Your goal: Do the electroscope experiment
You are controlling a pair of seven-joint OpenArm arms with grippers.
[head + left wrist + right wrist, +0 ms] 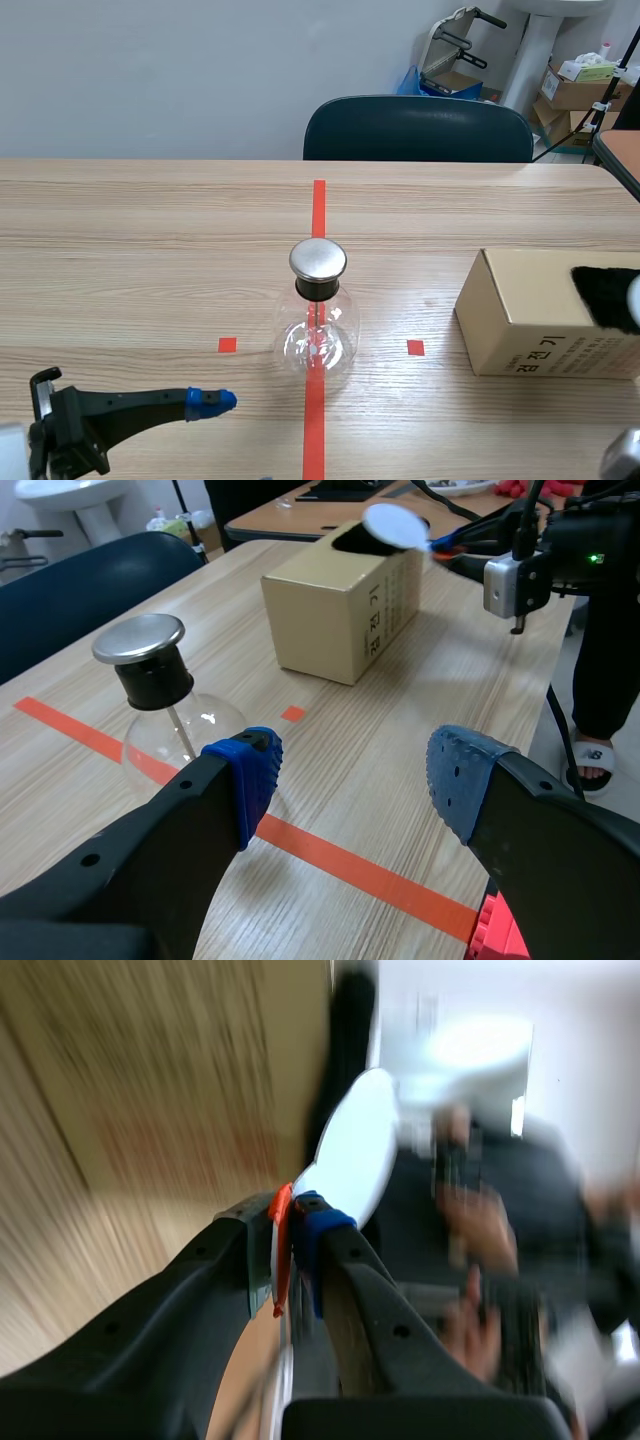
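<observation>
Left arm: low at the near-left corner of the table, lying almost flat, with its fingers pointing in toward the middle. Left gripper is partly open and released, with nothing between the fingers. Its blue dotted pads are off the wood and touch nothing.

Electroscope: upright at mid-table on the orange-red centre line, ahead of the left gripper and clear of it. It is a round clear-glass flask with a black stopper in the neck and a flat brushed-metal cap on top. A thin rod runs down inside the glass.

Cardboard box: plain tan, rectangular, with black print on the side. It sits on the table well to the right of the flask. There is a black patch on its top, possibly fur or an opening; I can't tell.

Right arm: low beside the box, mostly out of the scene view. Right gripper is clamped on a thin orange-red handle. The handle carries a flat white oval disc, which sticks out past the fingertips and is held in the air close to the box. The right wrist view is badly blurred, so there is no finer detail.

A dark teal chair stands behind the table.
</observation>
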